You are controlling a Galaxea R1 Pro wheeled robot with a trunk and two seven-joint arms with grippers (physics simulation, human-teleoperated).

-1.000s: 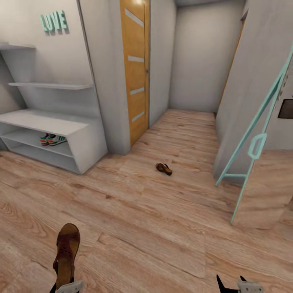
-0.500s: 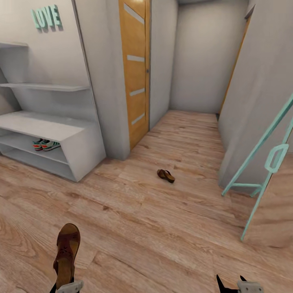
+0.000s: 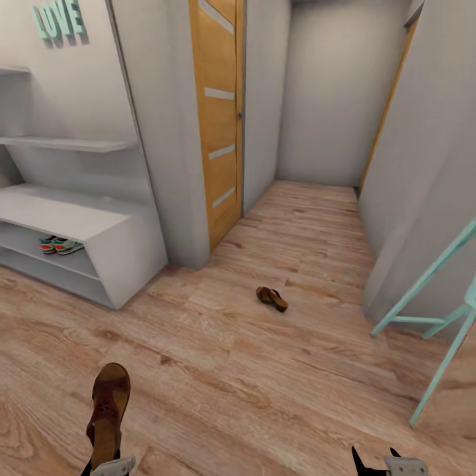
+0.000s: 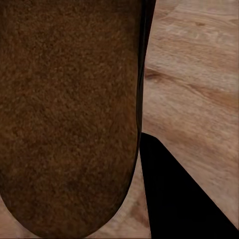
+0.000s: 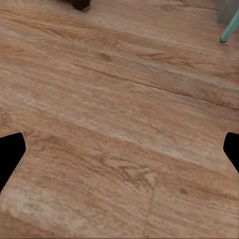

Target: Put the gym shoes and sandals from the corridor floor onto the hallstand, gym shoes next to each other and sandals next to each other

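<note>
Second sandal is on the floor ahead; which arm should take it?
Right, probably. The left gripper already holds a sandal, while the right gripper has its jaws open with nothing between them. The other sandal lies ahead.

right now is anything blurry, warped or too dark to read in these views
Head view: evenly lit, soft shadows, walls and orange door lean outward from wide-angle warp. Left wrist view: the held sandal sits very close, a grainy brown surface; a finger is flat black. Right wrist view: floor sharp, fingertips black silhouettes.
</note>
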